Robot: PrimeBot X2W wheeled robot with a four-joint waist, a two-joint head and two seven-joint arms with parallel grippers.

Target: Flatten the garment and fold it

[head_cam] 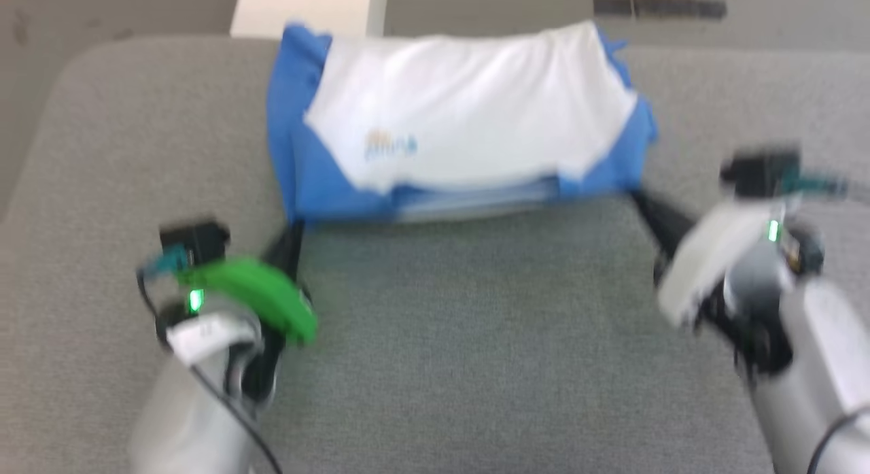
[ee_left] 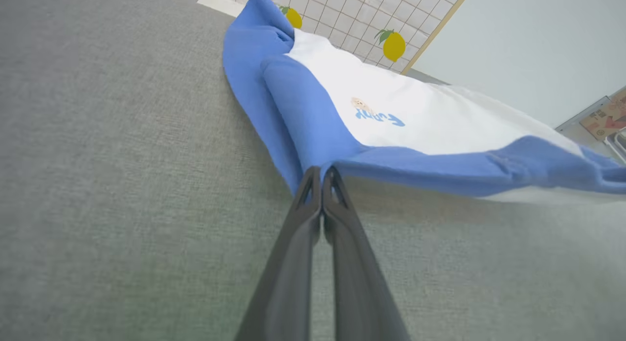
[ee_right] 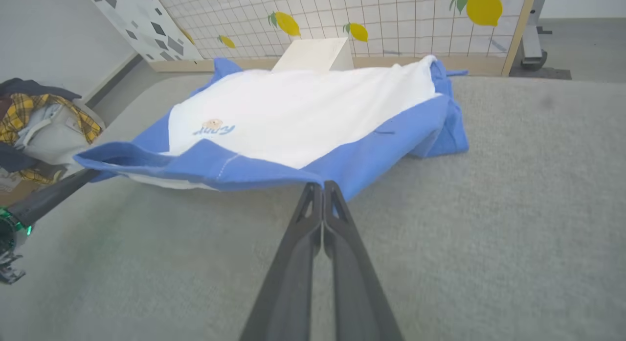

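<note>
Folded garment (head_cam: 469,113) lies at the far middle of the grey table (head_cam: 476,351), its near edge held up off the surface. The left gripper (head_cam: 293,229) has its jaws pinching the near-left blue corner. The right gripper (head_cam: 640,200) has its jaws pinching the near-right blue corner.

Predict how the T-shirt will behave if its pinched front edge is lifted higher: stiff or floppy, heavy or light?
Probably floppy: the T-shirt drapes and wrinkles between the left gripper and right gripper pinching its edge. Likely light: two thin pinches hold that edge off the grey surface. It may drag, not slide, on that rough weave.
</note>
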